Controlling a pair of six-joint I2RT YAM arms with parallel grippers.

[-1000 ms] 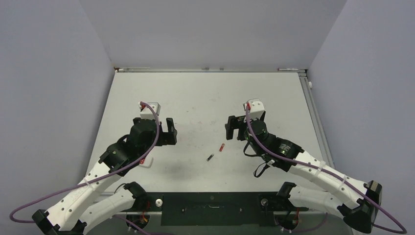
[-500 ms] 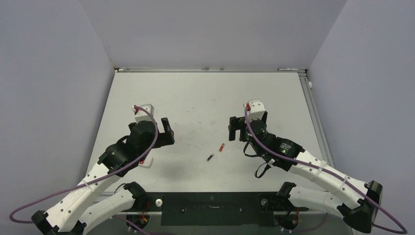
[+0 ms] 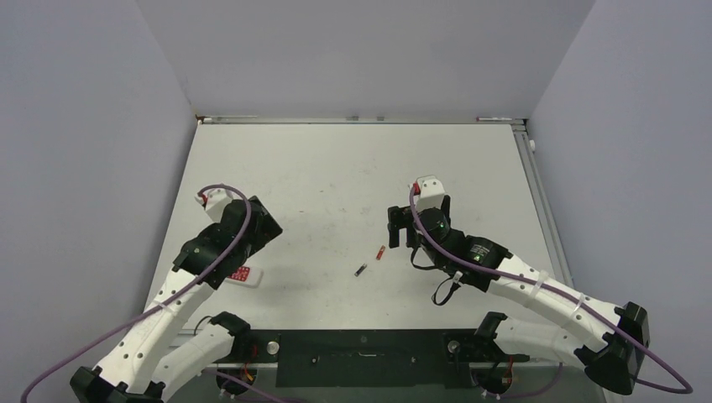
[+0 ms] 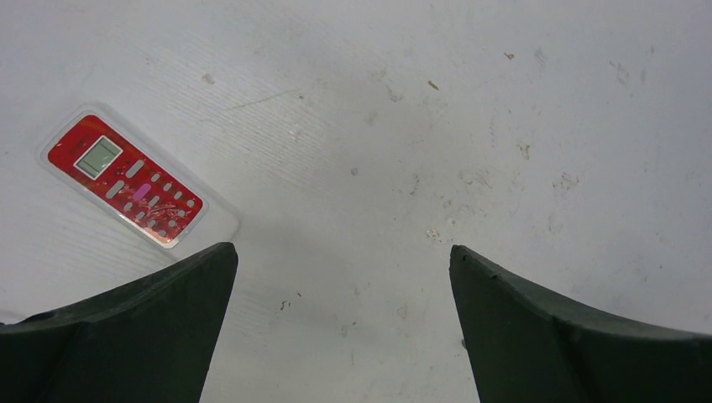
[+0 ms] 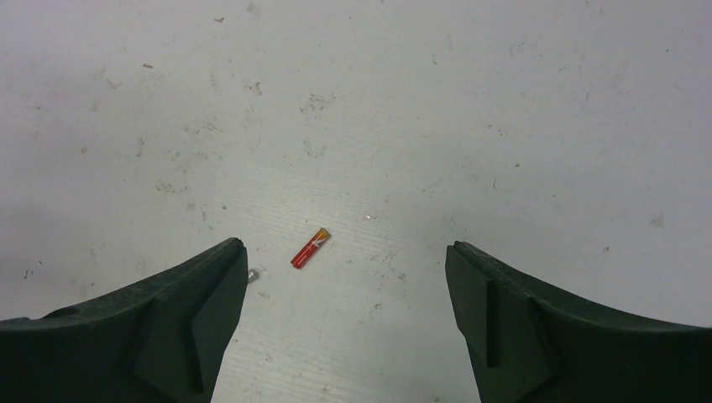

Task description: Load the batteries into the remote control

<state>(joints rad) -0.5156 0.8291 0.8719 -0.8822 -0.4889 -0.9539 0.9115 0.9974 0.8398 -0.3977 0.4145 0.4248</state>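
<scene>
Left pincer (image 4: 342, 252) gapes wide on my feed, holding nothing, above the table (image 3: 353, 159); the remote control (image 4: 126, 180) lies red face up near one of its fingers. My right pincer (image 5: 344, 246), equally wide and empty, hovers over the reddish battery (image 5: 310, 248); the dark battery (image 3: 361, 269) lies near that one, both well apart from the remote control.

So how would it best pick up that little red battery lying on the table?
Probably from straight above, pinching the red battery across its middle, one finger on each long side. It lies flat on the table, slanted, so the open right gripper may need turning to match.
</scene>
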